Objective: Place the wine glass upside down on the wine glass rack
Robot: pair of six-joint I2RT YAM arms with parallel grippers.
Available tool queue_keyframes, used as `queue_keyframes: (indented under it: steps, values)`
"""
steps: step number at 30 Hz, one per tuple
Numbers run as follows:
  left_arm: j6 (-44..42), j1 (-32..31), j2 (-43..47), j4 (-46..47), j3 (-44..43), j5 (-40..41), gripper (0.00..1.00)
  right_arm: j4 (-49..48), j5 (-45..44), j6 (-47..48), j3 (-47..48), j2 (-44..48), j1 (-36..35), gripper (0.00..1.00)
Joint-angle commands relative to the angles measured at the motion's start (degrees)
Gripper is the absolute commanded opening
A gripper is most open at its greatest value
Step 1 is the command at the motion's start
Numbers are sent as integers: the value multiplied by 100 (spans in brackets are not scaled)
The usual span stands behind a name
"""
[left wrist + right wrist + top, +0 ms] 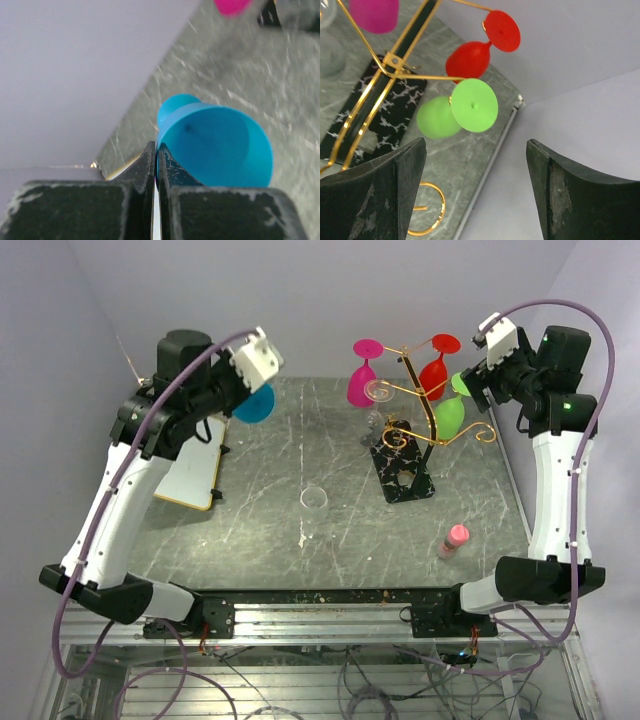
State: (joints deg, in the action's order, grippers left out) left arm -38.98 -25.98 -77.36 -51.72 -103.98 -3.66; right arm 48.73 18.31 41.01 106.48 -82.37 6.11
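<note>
Hanging on rack, pink glass, red glass, green glass

Robot lab cell — plain walls, aluminium frame, loose cables.

Top cam: above and behind, facing down on table. R wrist cam shares wine glass rack w/ it; L wrist cam v. near blue wine glass.

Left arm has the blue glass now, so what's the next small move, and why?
Probably swing the left gripper rightward toward the rack. It is shut on the rim of the blue glass, far left of the rack, where a pink glass, a red glass and a green glass hang. The right gripper is open near them, holding nothing.
</note>
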Motion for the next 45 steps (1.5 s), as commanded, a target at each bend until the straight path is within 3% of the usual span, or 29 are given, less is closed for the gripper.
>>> queue_keyframes:
  steps: [1, 10, 18, 22, 25, 33, 45]
  values:
    - [1283, -21, -424, 1115, -854, -64, 7, 80, 644, -464, 461, -108, 42, 80]
    - [2922, -21, -1286, 1650, -2414, -1120, 7, -614, 2338, -2194, 785, -343, -118, 79]
    - [4223, -21, -1543, 2271, -2487, -2073, 7, -2775, 3971, -4820, -188, -350, -556, 77]
    - [4510, -21, -1589, 2489, -2448, -2371, 7, -3373, 3917, -5428, -585, -488, -1038, 76]
    - [4515, -28, -1596, 2552, -2402, -2495, 7, -3717, 3856, -5771, -785, -604, -1338, 68]
    - [4364, -39, -1593, 2540, -2276, -2563, 7, -3907, 3453, -6199, -636, -875, -1649, 59]
    - [4129, -142, -1559, 2451, -2130, -2537, 7, -4006, 3337, -6474, -487, -1005, -1769, 30]
